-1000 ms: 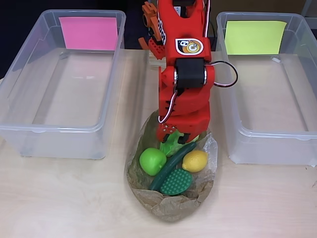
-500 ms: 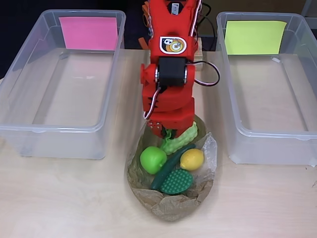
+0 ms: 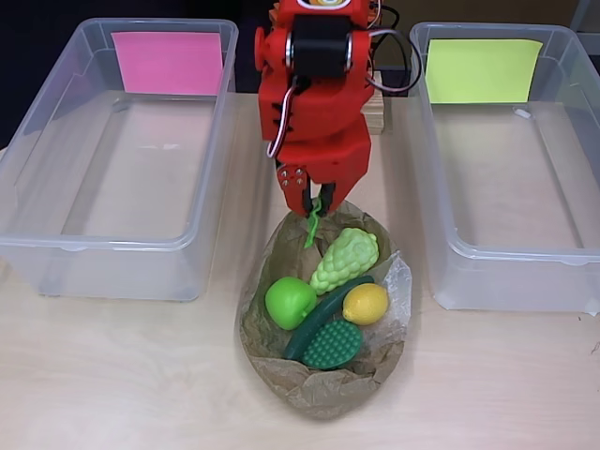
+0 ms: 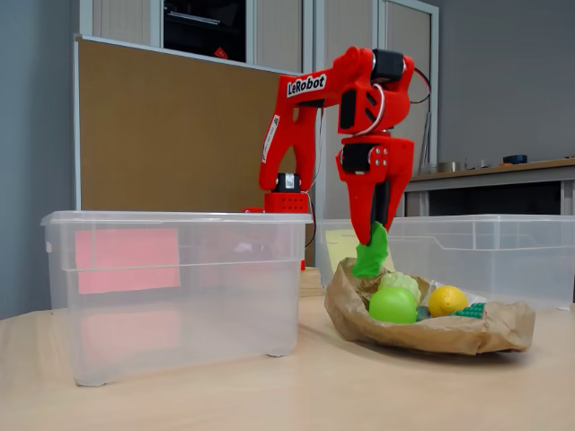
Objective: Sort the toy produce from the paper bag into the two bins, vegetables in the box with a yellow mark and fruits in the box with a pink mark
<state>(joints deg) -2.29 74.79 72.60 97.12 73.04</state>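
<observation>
I see my end effector (image 3: 314, 202) pinched on a separate leaf near the pale green bumpy produce (image 3: 345, 259) in the paper bag (image 3: 323, 384), alongside 4 other toys. Pink-marked bin (image 3: 122, 244) and yellow-marked bin (image 3: 511, 253) hold nothing.

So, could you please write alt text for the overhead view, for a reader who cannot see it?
A red gripper pinches a green leaf over an open paper bag, which holds a pale green grape bunch, an apple, lemon and cucumber. An empty pink-marked bin stands left, a yellow-marked bin right.
</observation>
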